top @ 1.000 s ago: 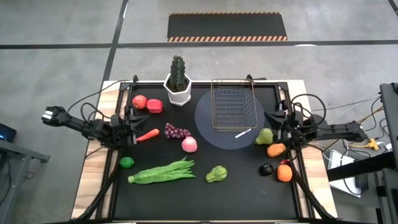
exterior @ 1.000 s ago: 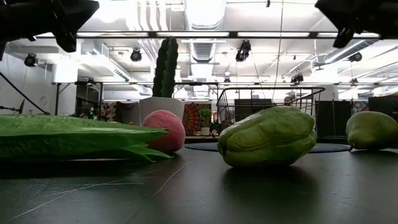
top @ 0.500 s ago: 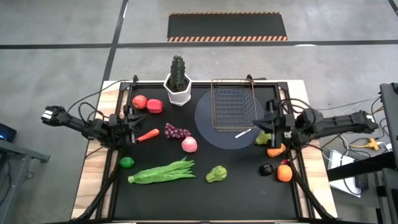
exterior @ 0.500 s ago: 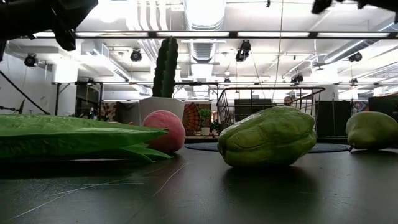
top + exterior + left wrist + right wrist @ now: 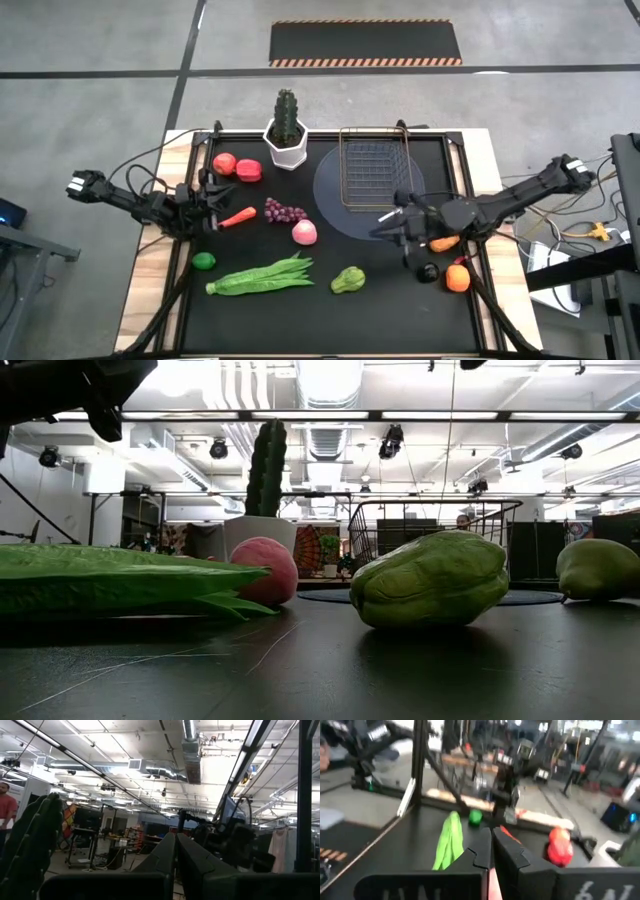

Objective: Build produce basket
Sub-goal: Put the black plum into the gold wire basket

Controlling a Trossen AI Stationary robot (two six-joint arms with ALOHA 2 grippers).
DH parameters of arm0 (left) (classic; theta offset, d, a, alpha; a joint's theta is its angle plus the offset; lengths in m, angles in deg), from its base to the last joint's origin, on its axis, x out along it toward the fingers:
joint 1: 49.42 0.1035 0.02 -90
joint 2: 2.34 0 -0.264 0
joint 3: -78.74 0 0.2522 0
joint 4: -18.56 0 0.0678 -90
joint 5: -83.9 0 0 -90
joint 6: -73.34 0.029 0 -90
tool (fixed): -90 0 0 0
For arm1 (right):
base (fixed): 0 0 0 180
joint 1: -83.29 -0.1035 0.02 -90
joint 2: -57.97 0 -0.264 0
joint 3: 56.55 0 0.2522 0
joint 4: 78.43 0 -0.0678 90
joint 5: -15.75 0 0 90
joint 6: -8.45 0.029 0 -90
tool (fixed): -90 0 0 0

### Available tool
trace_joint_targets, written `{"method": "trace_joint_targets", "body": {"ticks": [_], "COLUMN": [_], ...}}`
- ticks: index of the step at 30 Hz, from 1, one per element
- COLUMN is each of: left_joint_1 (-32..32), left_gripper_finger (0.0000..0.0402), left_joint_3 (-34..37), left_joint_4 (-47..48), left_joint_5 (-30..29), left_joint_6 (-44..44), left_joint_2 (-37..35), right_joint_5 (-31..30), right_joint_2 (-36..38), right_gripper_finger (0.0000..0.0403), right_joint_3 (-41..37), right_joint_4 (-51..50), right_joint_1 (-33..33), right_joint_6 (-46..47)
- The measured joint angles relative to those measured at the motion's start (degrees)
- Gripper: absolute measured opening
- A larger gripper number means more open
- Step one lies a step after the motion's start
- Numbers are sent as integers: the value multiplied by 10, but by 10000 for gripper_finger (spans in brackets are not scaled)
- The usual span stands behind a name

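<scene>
The right gripper's two dark fingers are pressed together with nothing between them. From above, that gripper sits over the counter just in front of the round grey plate, beside a small white stick lying on the plate's near edge. Its arm stretches in from the counter's right side.

The left gripper's fingers are also closed flat against each other and hold nothing. It waits at the left side of the counter, near a carrot.

The basket, a small wire one, stands on the grey plate toward the back of the counter, with no produce visible inside it. The produce lies spread around the counter: two red tomatoes at back left, purple grapes and a pink peach near the middle, long green beans and a lime at front left, a bumpy green pear-shaped fruit at front centre, and oranges at the right. A potted cactus stands behind, left of the basket.
</scene>
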Motion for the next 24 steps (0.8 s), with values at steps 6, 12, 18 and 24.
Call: {"method": "trace_joint_targets", "body": {"ticks": [6,12,18,24], "left_joint_1": [0,0,0,0], "left_gripper_finger": [2,2,2,2], "left_joint_3": [0,-1,0,-1], "left_joint_4": [-10,-23,-24,-26], "left_joint_5": [-2,-12,-13,-13], "left_joint_6": [46,76,77,103], "left_joint_2": [-3,-11,-14,-15], "right_joint_5": [-13,-24,-23,-21], "right_joint_2": [-78,-152,-217,-265], "right_gripper_finger": [9,9,9,9], "right_joint_3": [86,175,261,337], "right_joint_4": [-94,-261,-402,-519], "right_joint_1": [-21,-32,-33,-33], "right_joint_6": [42,101,152,219]}}
